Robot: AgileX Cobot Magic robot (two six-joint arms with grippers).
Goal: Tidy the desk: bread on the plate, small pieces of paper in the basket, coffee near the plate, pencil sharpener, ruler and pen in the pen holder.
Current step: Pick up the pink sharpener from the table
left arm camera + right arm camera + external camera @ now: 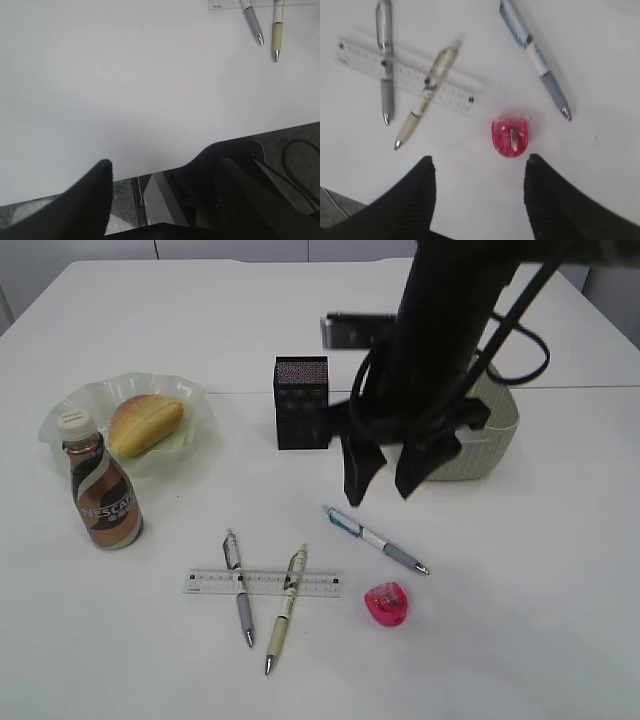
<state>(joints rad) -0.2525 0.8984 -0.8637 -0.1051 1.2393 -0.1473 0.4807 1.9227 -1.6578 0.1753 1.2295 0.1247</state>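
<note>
The bread (145,423) lies in the pale-green plate (200,400) at the left, with the coffee (103,495) standing just in front. The clear ruler (262,583) lies under a grey pen (238,585) and a cream pen (286,605). A blue-and-white pen (375,538) and the pink pencil sharpener (388,604) lie to the right. My right gripper (382,488) hangs open above the desk between pen holder (300,402) and basket (495,440). The right gripper (480,162) is empty, with the sharpener (511,136) just beyond its fingertips. My left gripper (155,162) is open and empty. No paper pieces show.
My right arm hides most of the basket and its inside. The left wrist view looks over the desk's near edge (150,172), with the ruler (235,4) and two pen tips (259,37) far off at the top right. White desk (520,660) surrounds the items.
</note>
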